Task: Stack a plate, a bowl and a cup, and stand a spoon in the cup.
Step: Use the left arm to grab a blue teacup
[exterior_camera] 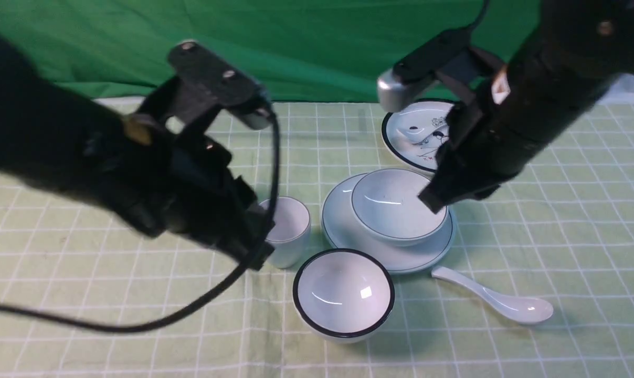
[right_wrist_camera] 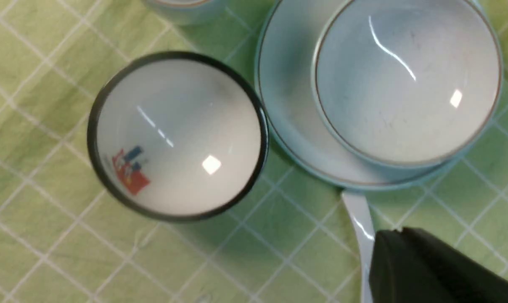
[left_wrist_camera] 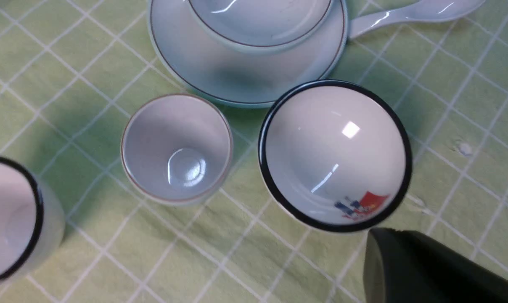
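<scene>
1. Bluish-green ware is half stacked. The wide shallow pale bluish-green bowl (exterior_camera: 395, 207) sits upright on the plain pale bluish-green round plate (exterior_camera: 348, 236) at the centre of the front view, set a little toward the plate's upper right.
2. The small handleless pale bluish-green cup (exterior_camera: 291, 226) stands upright and empty on the green checked table (exterior_camera: 558, 236), just left of the plate. It is not yet on the bowl.
3. The glossy white ceramic soup spoon (exterior_camera: 498, 302) lies flat on the table at the plate's lower right, hollow side up. Its long axis runs diagonally: the handle tip points to the upper left, just beside the plate's rim, and the scoop points to the lower right.
4. By my judgement two steps are left: the cup into the bowl, then the spoon stood in the cup.
5. The left gripper (exterior_camera: 256, 257) is closed and empty, overlapping the cup's left side in the front view. The right gripper (exterior_camera: 433, 199) is also closed and empty, above the bowl's right rim.
6. A deep white black-rimmed bowl (exterior_camera: 343, 294) stands just below the plate and is not part of the stack.
</scene>
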You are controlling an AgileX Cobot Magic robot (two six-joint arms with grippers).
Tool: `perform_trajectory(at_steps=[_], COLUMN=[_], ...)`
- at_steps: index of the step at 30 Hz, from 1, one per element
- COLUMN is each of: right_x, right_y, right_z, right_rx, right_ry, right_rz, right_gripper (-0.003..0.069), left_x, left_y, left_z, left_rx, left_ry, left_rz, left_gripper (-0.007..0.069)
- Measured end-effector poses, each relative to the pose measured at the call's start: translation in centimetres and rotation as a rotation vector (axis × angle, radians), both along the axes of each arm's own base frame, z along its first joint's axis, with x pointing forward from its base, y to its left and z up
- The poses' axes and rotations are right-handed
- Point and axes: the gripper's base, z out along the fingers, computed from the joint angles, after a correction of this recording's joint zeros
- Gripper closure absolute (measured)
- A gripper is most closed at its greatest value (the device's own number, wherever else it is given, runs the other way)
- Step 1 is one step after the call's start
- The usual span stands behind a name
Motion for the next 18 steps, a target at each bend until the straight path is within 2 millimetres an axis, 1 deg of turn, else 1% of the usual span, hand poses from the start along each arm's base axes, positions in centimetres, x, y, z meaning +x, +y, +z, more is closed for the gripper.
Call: perform_trajectory(at_steps=[1,2,3,4,5,7,8,9,12,13,15,18], right_x=[-0.3,-2.2,-3.5,-4.6,-5.2,-6.8,-8.0,-8.4,-10.1,-10.3,-11.0,-11.2], right_y=[-0.2,-1.4,-2.3,-2.9,-3.4,-4.4,-5.1,-5.4,-6.5,-6.6,-7.1,-7.2], right_z=[-0.2,0.3,0.3,0.2,-0.2,-0.4,-0.9,-1.1,-2.3,-2.3,-2.9,-3.6], right_rx=[-0.003,0.024,0.042,0.056,0.059,0.082,0.092,0.094,0.095,0.098,0.100,0.092], right_ry=[0.007,-0.020,-0.042,-0.060,-0.062,-0.094,-0.104,-0.105,-0.095,-0.097,-0.087,-0.070], right_rz=[-0.004,-0.019,-0.026,-0.029,-0.031,-0.034,-0.039,-0.040,-0.053,-0.056,-0.070,-0.076], right_gripper=[0.0620,0.0620,0.0620,0.0620,0.0620,0.0620,0.0620,0.0620,0.0619,0.0619,0.0619,0.0619], left_x=[0.2,2.2,3.8,5.0,5.8,7.5,8.5,8.9,10.2,10.3,10.8,11.2], left_y=[-0.1,-1.2,-1.9,-2.5,-2.8,-3.3,-3.6,-3.8,-4.4,-4.4,-4.7,-4.9], left_z=[-0.4,-1.1,-2.1,-3.0,-3.9,-4.8,-5.6,-5.9,-7.0,-7.0,-7.7,-8.7], left_rx=[0.009,0.050,0.092,0.131,0.170,0.231,0.279,0.293,0.329,0.328,0.334,0.345], left_ry=[0.010,0.041,0.076,0.105,0.133,0.153,0.169,0.175,0.190,0.188,0.180,0.190], left_rz=[0.000,-0.013,-0.018,-0.018,-0.021,-0.021,-0.028,-0.030,-0.045,-0.045,-0.059,-0.065], left_gripper=[0.0599,0.0583,0.0564,0.0542,0.0526,0.0475,0.0431,0.0412,0.0324,0.0316,0.0286,0.0285])
